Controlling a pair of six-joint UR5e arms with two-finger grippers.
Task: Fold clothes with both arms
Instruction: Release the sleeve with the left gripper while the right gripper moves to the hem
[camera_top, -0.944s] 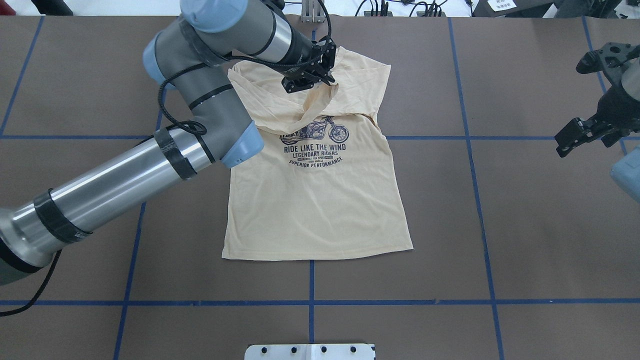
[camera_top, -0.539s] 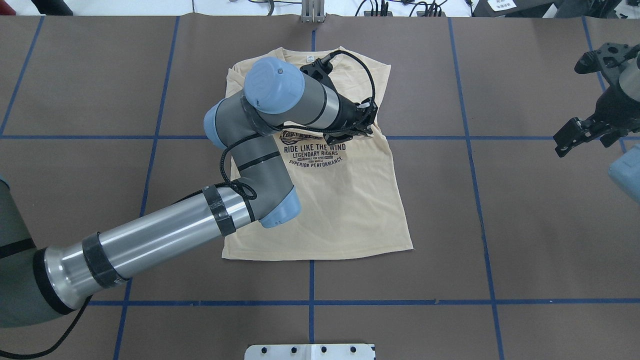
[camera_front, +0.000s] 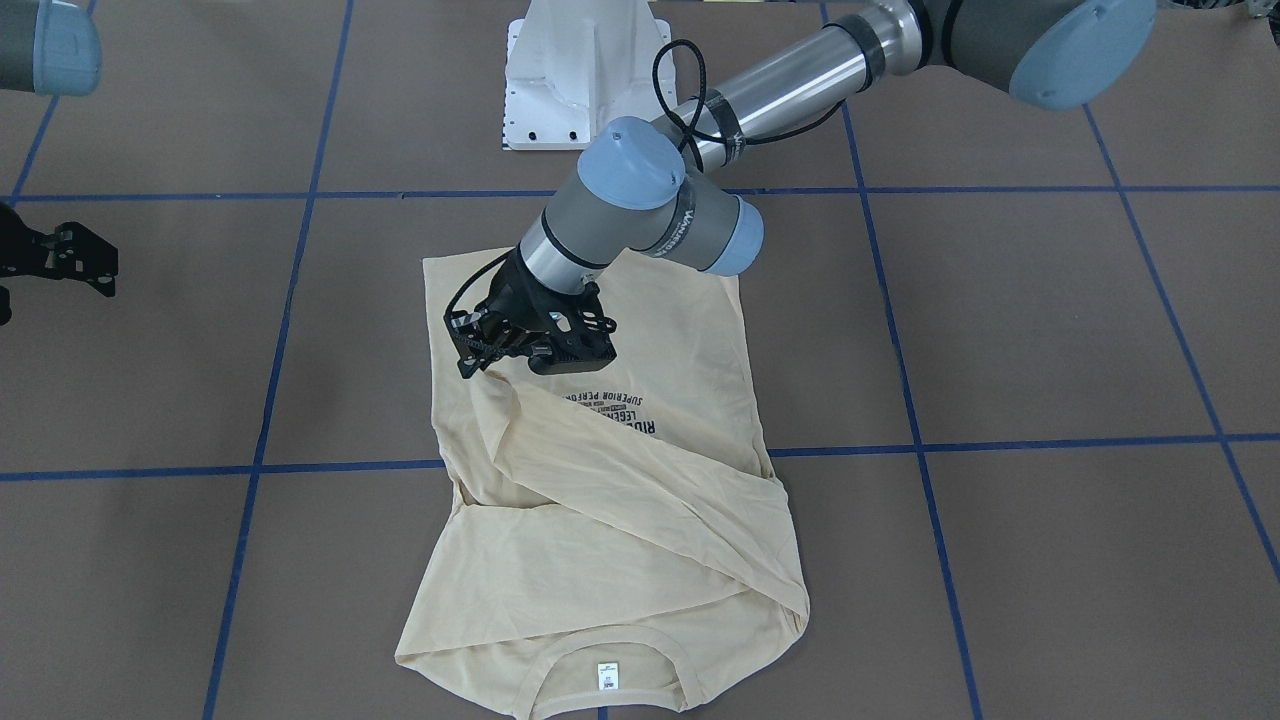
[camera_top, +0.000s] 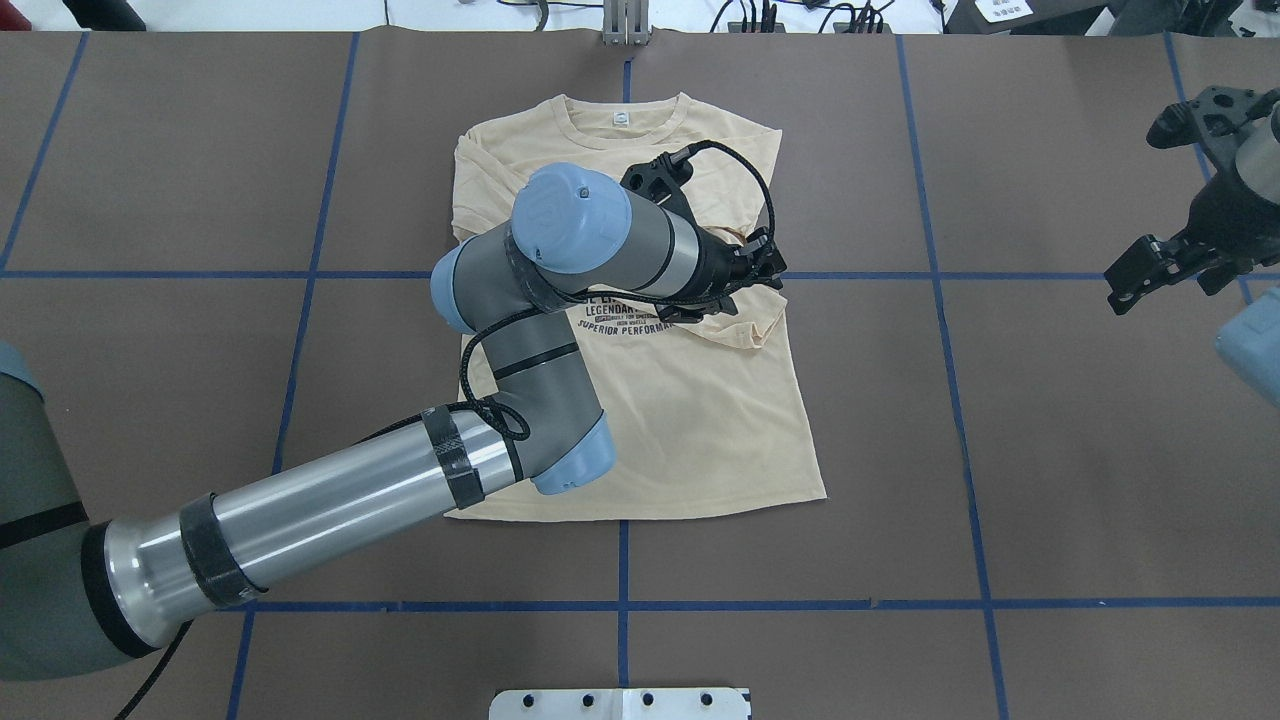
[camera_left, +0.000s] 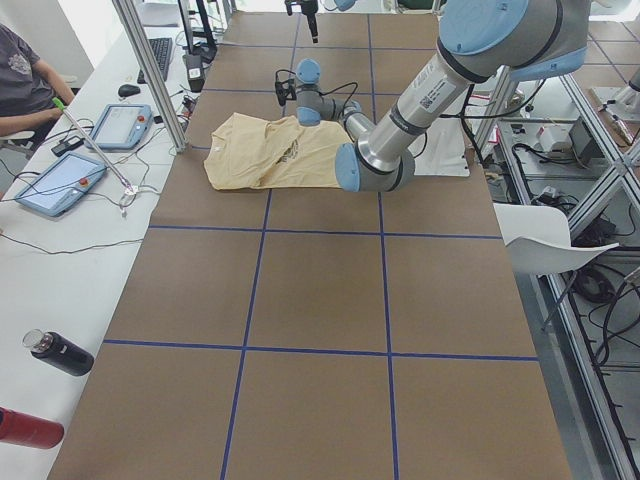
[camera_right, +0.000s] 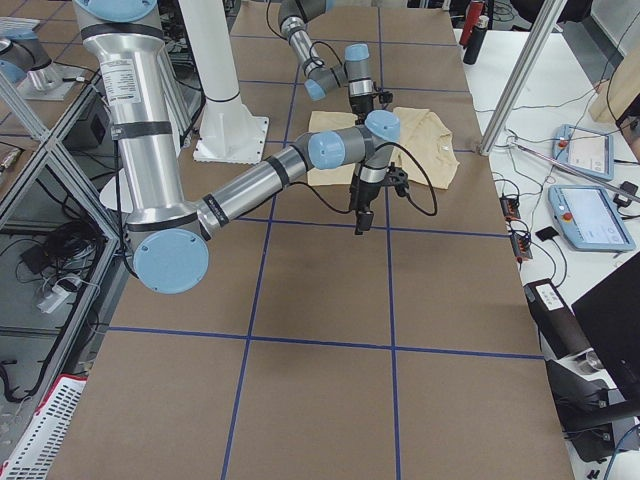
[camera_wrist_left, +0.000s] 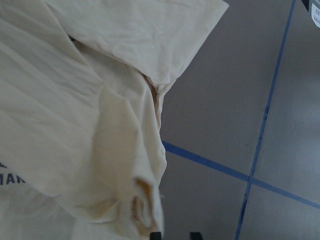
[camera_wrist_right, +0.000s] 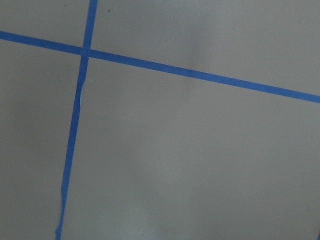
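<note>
The pale yellow long-sleeved T-shirt (camera_top: 690, 420) lies flat, print up, with its collar and white neck label (camera_top: 622, 117) at the far end. One sleeve (camera_front: 640, 470) runs diagonally across the chest and covers part of the navy print. My left gripper (camera_top: 745, 300) hangs low over the shirt's right edge. In the left wrist view its fingertips (camera_wrist_left: 155, 234) stand slightly apart with bare table between them, and the sleeve cuff (camera_wrist_left: 142, 212) lies beside one tip. My right gripper (camera_top: 1140, 210) hovers open over bare table far to the right.
The white pedestal base (camera_front: 580, 70) stands at the robot's edge of the table. Blue tape lines (camera_top: 622, 560) grid the brown surface. Beyond the far edge are tablets (camera_left: 120, 125), two bottles (camera_left: 60, 352) and a seated person (camera_left: 20, 80).
The left gripper swept from near the collar towards the robot and to the right, drawing the sleeve diagonally over the print. The collar and label are uncovered now. The right arm stayed put.
</note>
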